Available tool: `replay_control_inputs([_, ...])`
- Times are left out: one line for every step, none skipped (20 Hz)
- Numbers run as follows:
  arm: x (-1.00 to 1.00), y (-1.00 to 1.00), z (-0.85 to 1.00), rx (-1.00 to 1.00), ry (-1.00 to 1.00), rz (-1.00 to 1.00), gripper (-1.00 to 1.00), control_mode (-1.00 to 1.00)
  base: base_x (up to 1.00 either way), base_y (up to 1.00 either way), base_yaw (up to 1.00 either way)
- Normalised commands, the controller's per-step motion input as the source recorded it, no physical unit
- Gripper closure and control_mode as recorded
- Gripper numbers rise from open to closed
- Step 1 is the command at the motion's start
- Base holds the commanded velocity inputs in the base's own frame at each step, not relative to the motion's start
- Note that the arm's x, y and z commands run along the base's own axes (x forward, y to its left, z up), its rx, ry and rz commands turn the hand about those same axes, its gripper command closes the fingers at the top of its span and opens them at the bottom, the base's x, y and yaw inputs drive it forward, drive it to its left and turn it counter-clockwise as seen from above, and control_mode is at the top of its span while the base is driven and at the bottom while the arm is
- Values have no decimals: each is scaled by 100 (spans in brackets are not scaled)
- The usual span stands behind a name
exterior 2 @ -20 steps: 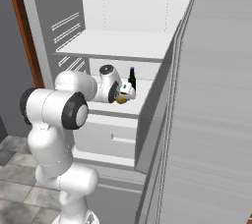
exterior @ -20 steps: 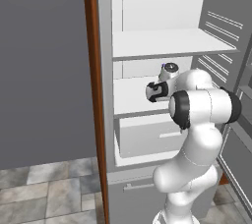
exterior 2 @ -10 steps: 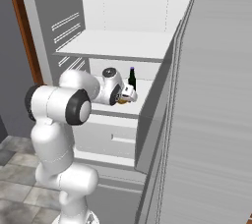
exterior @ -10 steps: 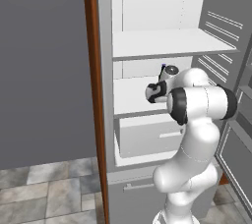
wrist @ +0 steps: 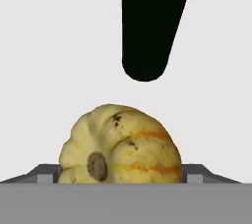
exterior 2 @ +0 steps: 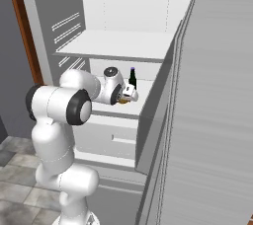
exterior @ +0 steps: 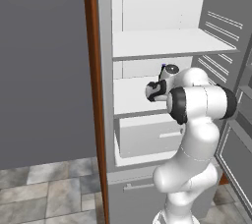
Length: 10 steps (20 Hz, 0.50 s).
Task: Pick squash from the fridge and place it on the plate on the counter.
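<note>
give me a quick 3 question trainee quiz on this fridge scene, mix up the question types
1. True or false: the fridge door stands open.
2. Multiple choice: in the hand view, what lies between the gripper fingertips? A) a bottle B) the squash C) a plate
3. Fill in: in the right base view, a dark ____ stands on the shelf just behind the gripper.

Key:
1. True; its white shelves and drawer are in plain sight.
2. B; the ribbed yellow squash fills the gap.
3. bottle.

Glossy white rounded arm [exterior: 197,120], dark joint bands, bulbous segments.
</note>
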Motion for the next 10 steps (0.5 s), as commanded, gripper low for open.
replay_control_inputs([0, 0, 0, 0, 0, 0, 100, -100, 0, 0, 0])
replay_control_inputs([-5, 0, 0, 0, 0, 0, 100, -100, 0, 0, 0])
replay_control_inputs([-21, 0, 0, 0, -2, 0, 100, -100, 0, 0, 0])
replay_control_inputs([-43, 0, 0, 0, -8, 0, 100, -100, 0, 0, 0])
replay_control_inputs([-60, 0, 0, 0, -17, 0, 100, -100, 0, 0, 0])
replay_control_inputs([-86, 0, 12, 0, -21, 0, 100, -100, 0, 0, 0])
replay_control_inputs([-100, 0, 11, 0, -22, 0, 100, -100, 0, 0, 0])
replay_control_inputs([-100, 0, 16, 0, -18, 0, 100, -100, 0, 0, 0])
replay_control_inputs([-100, 0, 14, 0, -16, 0, 100, -100, 0, 0, 0])
replay_control_inputs([-100, 0, 19, 0, -16, 0, 100, -100, 0, 0, 0])
